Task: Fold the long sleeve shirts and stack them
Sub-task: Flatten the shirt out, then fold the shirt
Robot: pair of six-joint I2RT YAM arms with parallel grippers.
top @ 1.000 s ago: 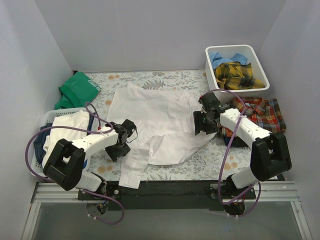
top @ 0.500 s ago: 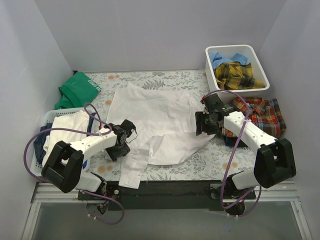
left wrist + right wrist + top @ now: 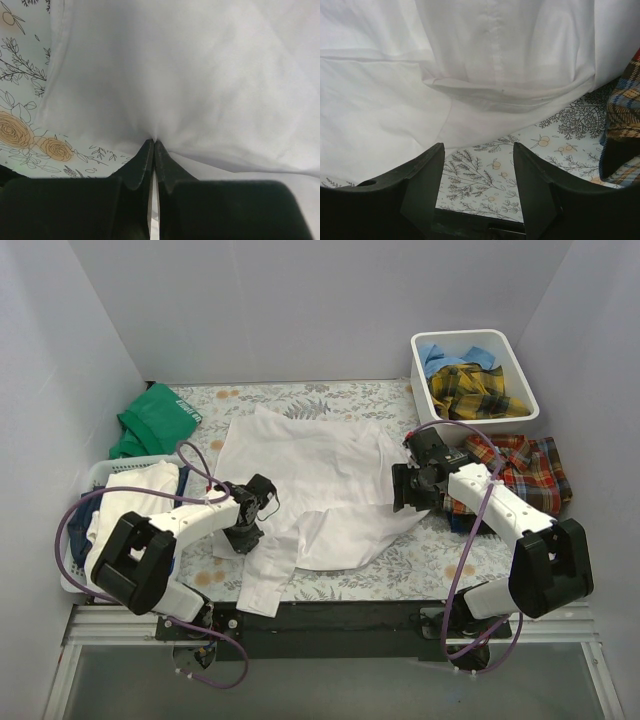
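Nearest the arms' bases, at the bottom of the overhead view, one sleeve of the white shirt (image 3: 320,480) trails toward the lower centre-left of the frame, while the body of the shirt lies spread and rumpled across the middle of the tabletop (image 3: 430,562), which is covered in a floral print. Just left of that sleeve, at the shirt's lower left edge, the left hand (image 3: 243,537) is down on the cloth. Its wrist camera shows its jaws clenched together, with a pinch of white fabric puckering at the fingertips (image 3: 145,150), so it is grasping the white shirt. On the opposite side, right of centre, the right hand (image 3: 405,490) sits at the shirt's right edge. Its wrist view shows its fingers (image 3: 427,170) standing well apart with nothing between them, over the spot where a folded hem of the white shirt meets the bare floral print. Just beside that hand, to the right of the frame, the red-orange-navy plaid shirt (image 3: 525,465) lies crumpled on the tabletop, partly under the right arm. At the left edge of the frame a white basket (image 3: 97,474) holds white cloth and something dark blue, and behind it a green garment (image 3: 150,420) lies bunched near the left wall. Farthest back, in the upper right, a white bin (image 3: 523,375) contains the yellow plaid shirt (image 3: 475,390) with the light blue shirt (image 3: 445,355) tucked behind it.
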